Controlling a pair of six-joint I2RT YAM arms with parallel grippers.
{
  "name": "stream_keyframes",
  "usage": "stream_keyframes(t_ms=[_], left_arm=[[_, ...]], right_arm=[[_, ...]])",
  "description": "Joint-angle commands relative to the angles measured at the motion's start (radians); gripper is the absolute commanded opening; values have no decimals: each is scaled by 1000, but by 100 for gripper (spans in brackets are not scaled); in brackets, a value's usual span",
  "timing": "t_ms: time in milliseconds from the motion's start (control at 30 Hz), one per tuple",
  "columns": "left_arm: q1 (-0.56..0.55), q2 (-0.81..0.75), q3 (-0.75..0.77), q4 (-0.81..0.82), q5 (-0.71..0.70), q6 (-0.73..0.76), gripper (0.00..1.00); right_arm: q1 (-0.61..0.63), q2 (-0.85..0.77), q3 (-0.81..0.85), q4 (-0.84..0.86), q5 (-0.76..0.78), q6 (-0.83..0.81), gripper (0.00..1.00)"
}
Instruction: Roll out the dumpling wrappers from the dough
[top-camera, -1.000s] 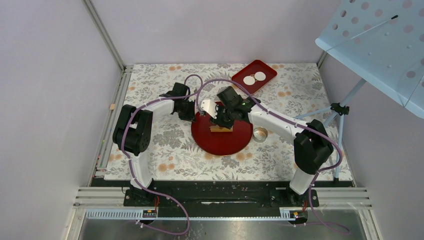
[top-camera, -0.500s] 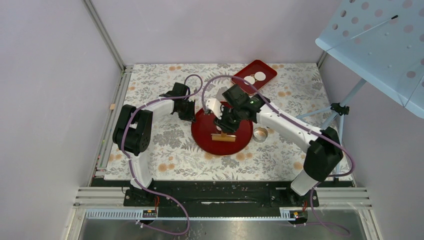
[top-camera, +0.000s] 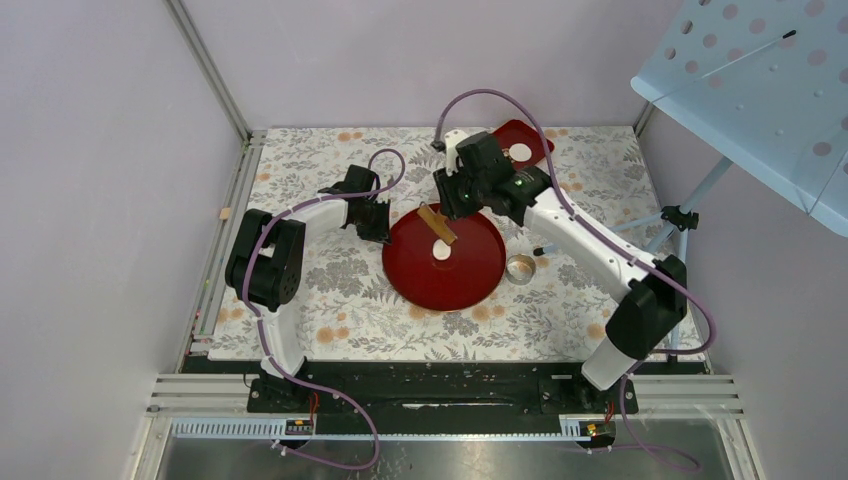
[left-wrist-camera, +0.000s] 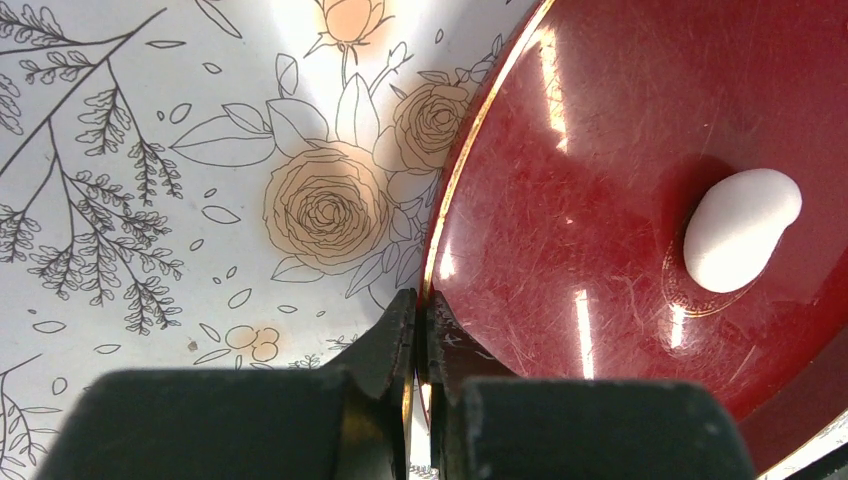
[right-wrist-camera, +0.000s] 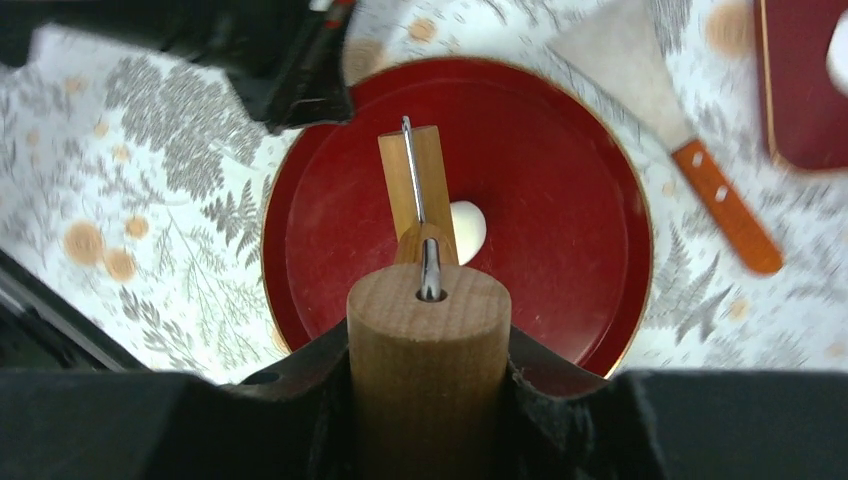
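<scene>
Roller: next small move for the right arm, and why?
Probably lower the roller held in the right gripper onto the dough. It appears lifted off the rounded, unflattened lump, and the left gripper pinches the round tray by its rim.

The round plate (left-wrist-camera: 600, 150) is finished in glossy red lacquer, finely scratched and edged with a thin gilt rim. The dough (left-wrist-camera: 742, 230) is seen as smooth, matt white. The roller (right-wrist-camera: 428, 340) is made of pale, grainy wood, with bright metal wire set into it. The spatula (right-wrist-camera: 660, 120) is given a dull metal blade and a varnished wooden handle. The tabletop (left-wrist-camera: 150, 120) is covered by a sheeny floral-printed sheet.
</scene>
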Motion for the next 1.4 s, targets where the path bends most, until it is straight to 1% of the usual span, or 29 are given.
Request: stream_keyframes(t_ms=[0,67,133,367,467,567,933,1067,1233,1367], left_arm=[[14,3,-14,-29,-18,2,0],[14,3,-16,-29,-17,2,0],[15,3,-16,-28,-16,2,0],[17,3,-13,-29,-13,2,0],[20,5,-13,-28,-10,2,0],[21,7,-12,-29,-8,2,0],[22,5,-13,-27,-7,2,0],[22,6,-13,-29,-7,2,0],[22,6,-13,-28,-6,2,0],[22,3,-15,-28,-5,2,0]], right_arm=[[-92,43,-21,75,9,345,0],[-118,48,-67,113,-30,428,0],[-134,59,-98,142,-61,474,0],[-141,104,-116,155,-94,562,0],[-141,117,-125,155,-79,584,0],[-144,116,-143,155,-26,580,0],[-160,162,-161,154,-11,570,0],[-160,174,-180,155,29,559,0],[-160,178,-211,153,37,540,0],[-161,163,-253,152,93,521,0]])
